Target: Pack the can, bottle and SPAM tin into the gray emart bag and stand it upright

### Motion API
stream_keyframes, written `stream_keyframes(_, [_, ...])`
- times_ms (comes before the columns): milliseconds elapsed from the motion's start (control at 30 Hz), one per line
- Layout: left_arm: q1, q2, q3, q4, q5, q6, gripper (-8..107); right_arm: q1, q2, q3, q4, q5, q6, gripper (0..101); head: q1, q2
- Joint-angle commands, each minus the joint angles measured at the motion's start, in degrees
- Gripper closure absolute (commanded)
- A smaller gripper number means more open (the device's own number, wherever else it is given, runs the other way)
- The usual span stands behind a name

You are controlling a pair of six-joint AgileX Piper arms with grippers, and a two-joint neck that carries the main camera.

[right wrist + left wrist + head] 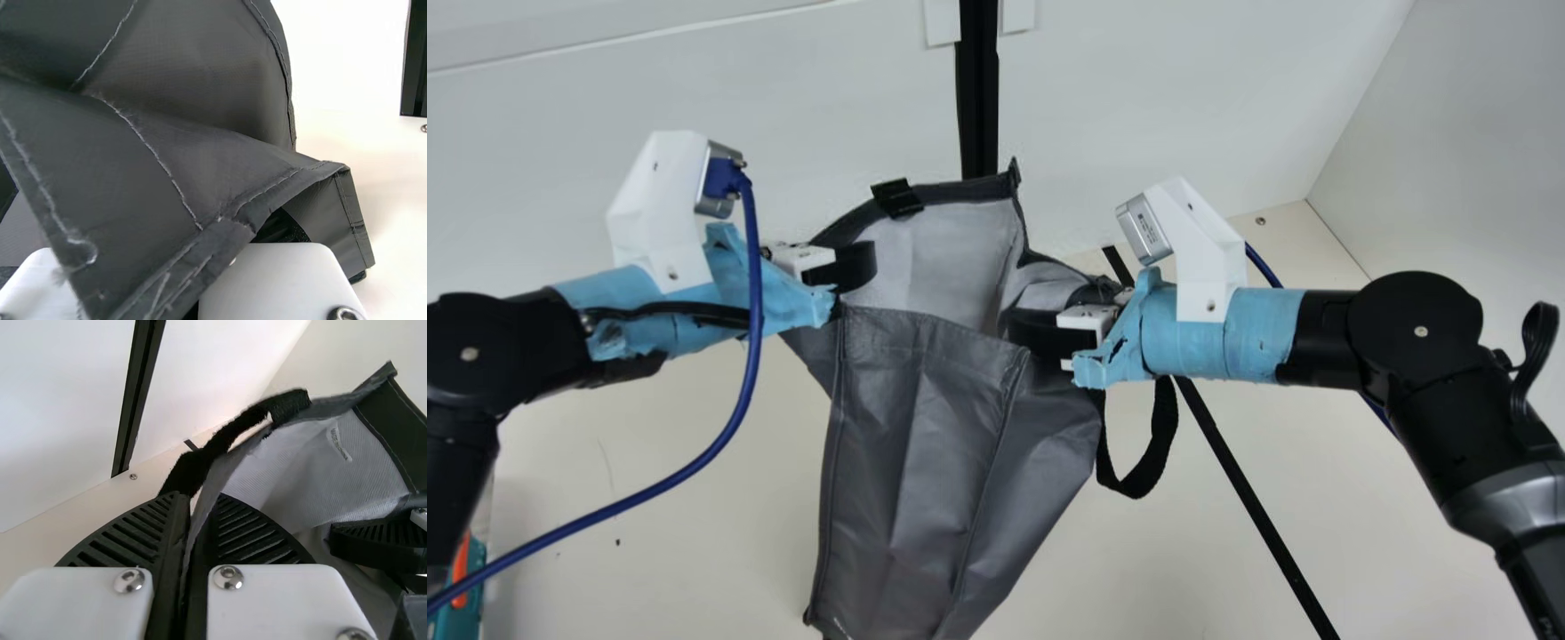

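The gray bag [925, 444] is held between both arms in the main view, its mouth spread toward the top and its pale lining showing; its inside bottom is hidden. At the mouth's left side, my left gripper [843, 271] is closed on the rim. My right gripper [1054, 329] pinches the rim on the right, near the dangling black handle [1143, 471]. In the left wrist view, the left gripper [190, 520] has gray fabric of the bag [287, 473] squeezed between its fingers. Folded cloth of the bag [180, 133] covers the right gripper's fingertips in the right wrist view.
A teal and orange object [471, 569] lies at the lower left of the main view. A blue cable [738, 409] loops below the left arm. Black strips [1254, 498] run along the table and up the back wall [978, 98]. A side wall rises at the right.
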Motion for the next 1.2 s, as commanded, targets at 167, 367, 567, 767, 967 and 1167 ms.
stream_keyframes(167, [0.0, 0.0, 0.0, 0.0, 0.0, 0.0, 63, 0.0, 0.0, 0.0, 0.0, 0.2, 0.0, 101, -1.3, 0.0])
stream_keyframes(367, [0.0, 0.0, 0.0, 0.0, 0.0, 0.0, 43, 0.0, 0.0, 0.0, -0.1, 0.4, 0.0, 101, -1.3, 0.0])
stream_keyframes(567, [-0.2, -2.2, 2.7, -0.5, -0.4, 0.6, 23, 0.0, 0.0, 0.0, -0.3, 0.5, 0.0, 101, -1.3, 0.0])
stream_keyframes(767, [1.4, -3.3, 3.7, -4.4, 1.2, 4.3, 9, 0.0, 0.0, 0.0, -0.5, 0.7, 0.0, 101, -1.3, 0.0])
stream_keyframes(967, [4.1, -4.2, 3.4, -7.5, 4.1, 7.7, 9, 0.0, 0.0, 0.0, -0.5, 0.8, 0.0, 101, -1.3, 0.0])
stream_keyframes(1167, [7.5, -6.3, 3.8, -10.3, 6.8, 10.5, 9, 0.0, 0.0, 0.0, -0.5, 0.8, 0.0, 101, -1.3, 0.0])
